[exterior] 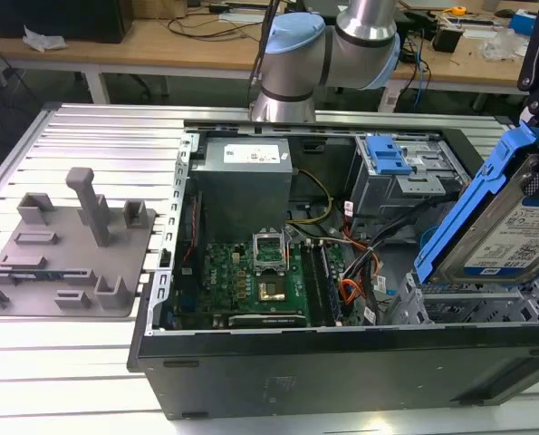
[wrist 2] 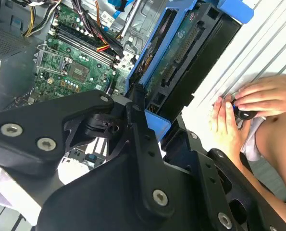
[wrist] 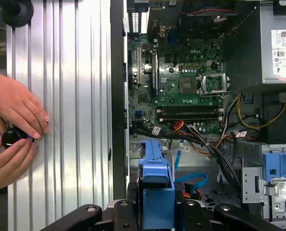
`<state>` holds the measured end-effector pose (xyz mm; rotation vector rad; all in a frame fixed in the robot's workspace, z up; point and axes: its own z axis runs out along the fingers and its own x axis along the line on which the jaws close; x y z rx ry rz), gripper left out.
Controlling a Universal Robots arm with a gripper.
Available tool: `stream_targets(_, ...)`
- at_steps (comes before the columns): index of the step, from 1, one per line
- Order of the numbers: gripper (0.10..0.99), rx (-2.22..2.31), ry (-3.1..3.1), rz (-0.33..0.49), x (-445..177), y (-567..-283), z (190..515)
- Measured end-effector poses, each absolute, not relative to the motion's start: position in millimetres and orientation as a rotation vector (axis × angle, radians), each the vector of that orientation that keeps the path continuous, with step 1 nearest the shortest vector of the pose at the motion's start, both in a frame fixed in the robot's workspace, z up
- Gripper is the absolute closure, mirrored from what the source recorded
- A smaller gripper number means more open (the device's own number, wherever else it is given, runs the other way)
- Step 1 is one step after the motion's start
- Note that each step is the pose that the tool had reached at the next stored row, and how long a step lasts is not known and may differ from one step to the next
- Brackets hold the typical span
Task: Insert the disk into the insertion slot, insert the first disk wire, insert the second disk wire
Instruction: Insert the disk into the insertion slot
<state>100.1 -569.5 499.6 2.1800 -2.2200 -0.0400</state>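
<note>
In the exterior view I see the disk (exterior: 509,227) tilted steeply above the slot (exterior: 468,304), at the exterior view's right of the open case (exterior: 251,362). Its lower end sits just over the slot, not in it.

In the second wrist view my claw (wrist 2: 152,113) is clamped on the disk's blue frame. A person's hands (wrist 2: 265,94) rest on the bench (wrist 2: 277,43) beside the case.

In the first wrist view the first wire (wrist: 181,127) and the second wire (wrist: 191,182) lie inside the case, near the held disk.
</note>
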Motion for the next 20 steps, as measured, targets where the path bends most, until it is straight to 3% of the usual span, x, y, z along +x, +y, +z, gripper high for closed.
stream_targets(6,0.722,2.211,-2.249,-0.109,100.1,-571.2,499.6)
stream_targets(20,0.722,2.241,-2.274,-0.052,99.6,-571.2,498.4)
